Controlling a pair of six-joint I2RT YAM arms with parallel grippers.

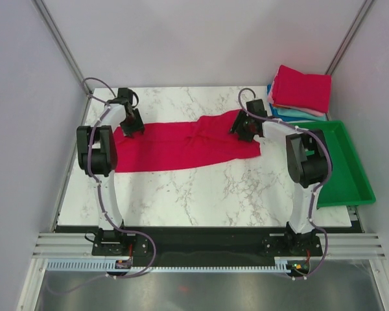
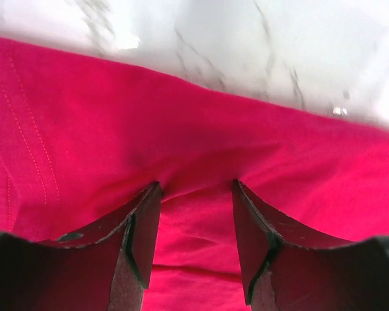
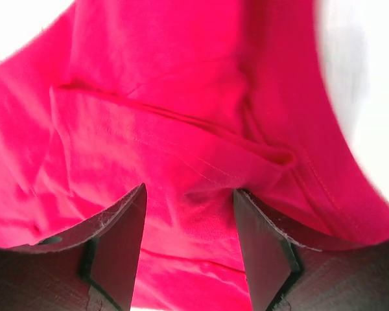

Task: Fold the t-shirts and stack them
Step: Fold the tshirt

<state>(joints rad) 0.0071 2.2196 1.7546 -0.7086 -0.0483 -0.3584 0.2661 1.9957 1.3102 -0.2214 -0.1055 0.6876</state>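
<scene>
From above I see the crimson t-shirt spread crosswise on the table. The left pincer is on its left end and the right pincer on its right end. The folded t-shirts are stacked at the far right corner.

On the left wrist, the jaws stand apart, with the fingers pressed into puckered cloth, perhaps catching a ridge.

On the right wrist, the jaws stand apart over wrinkled red cloth, gripping nothing.

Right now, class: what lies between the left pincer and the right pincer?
The crimson t-shirt spans the table from left pincer to right pincer; the top view shows it.
</scene>
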